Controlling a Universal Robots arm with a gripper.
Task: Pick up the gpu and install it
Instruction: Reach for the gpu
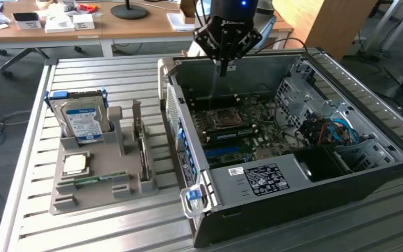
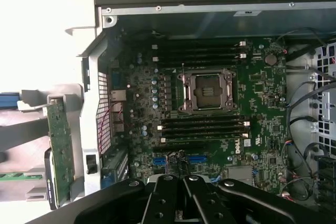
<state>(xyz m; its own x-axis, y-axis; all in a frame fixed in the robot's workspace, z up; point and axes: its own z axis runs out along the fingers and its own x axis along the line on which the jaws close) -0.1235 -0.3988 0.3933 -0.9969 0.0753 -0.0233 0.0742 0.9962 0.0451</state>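
Your gpu, a thin flat card with a greenish back, stands on edge in the grey plastic holder on the slatted metal bench, beside the open black computer case. Your hand hangs above the case's green motherboard, narrow and holding nothing.

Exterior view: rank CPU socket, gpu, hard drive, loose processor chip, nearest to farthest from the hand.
From the hand, above the case:
1. CPU socket, on the motherboard inside the case.
2. gpu, standing on edge in the holder beside the case.
3. hard drive, upright, farther toward the exterior view's left.
4. processor chip, flat on the holder, nearer the camera.
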